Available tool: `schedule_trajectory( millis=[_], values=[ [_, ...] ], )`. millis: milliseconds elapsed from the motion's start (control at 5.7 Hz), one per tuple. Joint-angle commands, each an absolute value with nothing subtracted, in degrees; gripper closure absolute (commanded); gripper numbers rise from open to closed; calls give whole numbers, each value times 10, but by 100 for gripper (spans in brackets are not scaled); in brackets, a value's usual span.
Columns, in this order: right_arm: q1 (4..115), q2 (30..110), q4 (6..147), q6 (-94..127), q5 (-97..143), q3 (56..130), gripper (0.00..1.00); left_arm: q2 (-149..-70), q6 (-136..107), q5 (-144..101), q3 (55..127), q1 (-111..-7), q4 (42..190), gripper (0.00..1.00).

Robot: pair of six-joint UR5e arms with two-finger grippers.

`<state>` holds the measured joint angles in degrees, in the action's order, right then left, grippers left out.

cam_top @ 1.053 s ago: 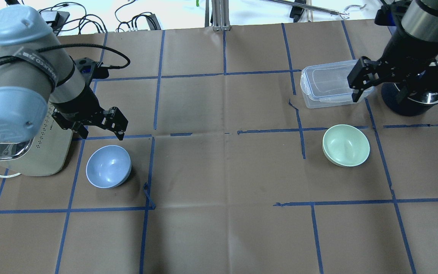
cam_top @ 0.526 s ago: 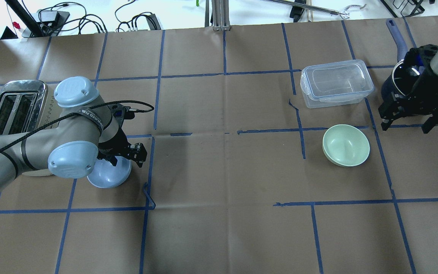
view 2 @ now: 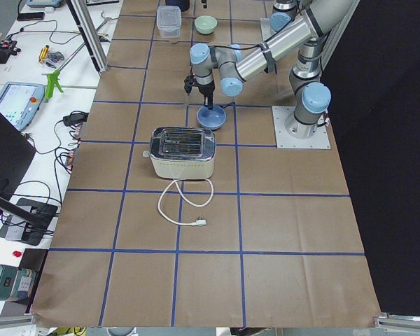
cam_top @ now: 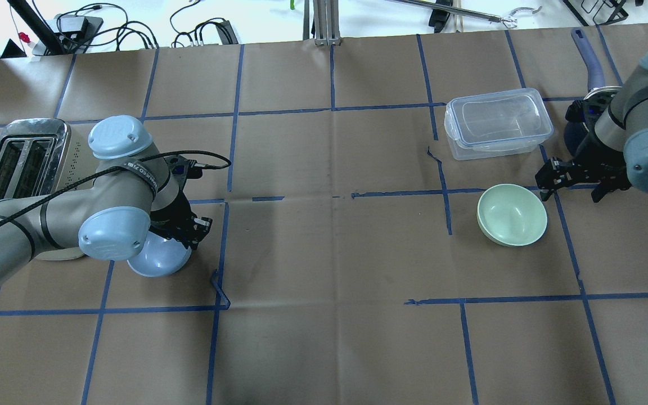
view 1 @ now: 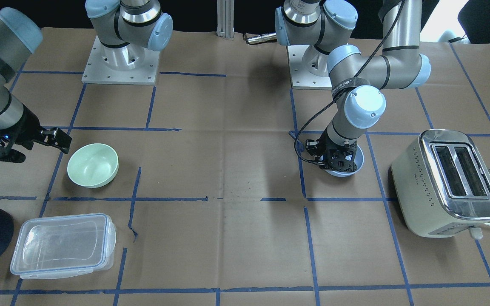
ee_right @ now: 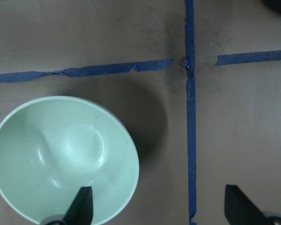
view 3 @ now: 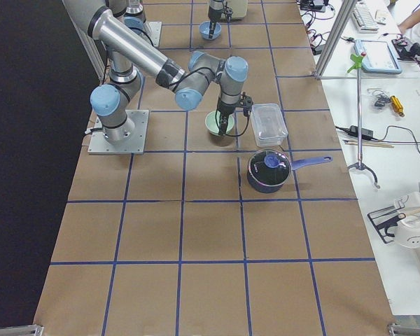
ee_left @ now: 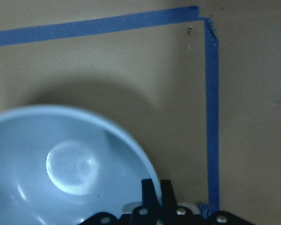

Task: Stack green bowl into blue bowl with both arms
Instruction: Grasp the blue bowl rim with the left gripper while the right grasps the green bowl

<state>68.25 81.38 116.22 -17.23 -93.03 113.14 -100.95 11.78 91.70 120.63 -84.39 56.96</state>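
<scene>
Left jaws are pinching the blue bowl [cam_top: 158, 261]. In the left wrist view we see both fingers [ee_left: 146, 194] close together with the rim between them, one inside the bowl and one outside. The bowl sits upright right under those jaws and looks seated on the counter [cam_top: 324, 253]; the left arm [cam_top: 116, 230] covers most of it from overhead. Right jaws are spread wide. In the right wrist view one finger [ee_right: 82, 208] lies over the inner wall of the green bowl [cam_top: 512, 215], and the other is over bare counter past a blue tape line [ee_right: 191, 140]. We cannot tell whether that inner finger touches the bowl. From overhead the green bowl sits upright on the counter, just beside the right jaws on their inboard side, towards the counter's middle. The two bowls are well apart, each by its own jaws. The toaster [cam_top: 17, 152] sits near the left jaws on their outboard side. The clear lidded container [cam_top: 495, 121] is near the right jaws, farther from the robot. The dark pot [view 3: 268, 171] is outboard of them.
</scene>
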Motion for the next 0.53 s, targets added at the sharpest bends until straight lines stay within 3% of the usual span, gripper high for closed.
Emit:
schedule_trajectory(
  millis=[0, 351],
  values=[
    [686, 782, 1220, -182, -927, 1171, 0, -1012, 111, 918, 1154, -852, 577, 100],
    [686, 780, 1243, -178, -927, 1194, 0, -1026, 26, 910, 1084, -964, 592, 100]
  ],
)
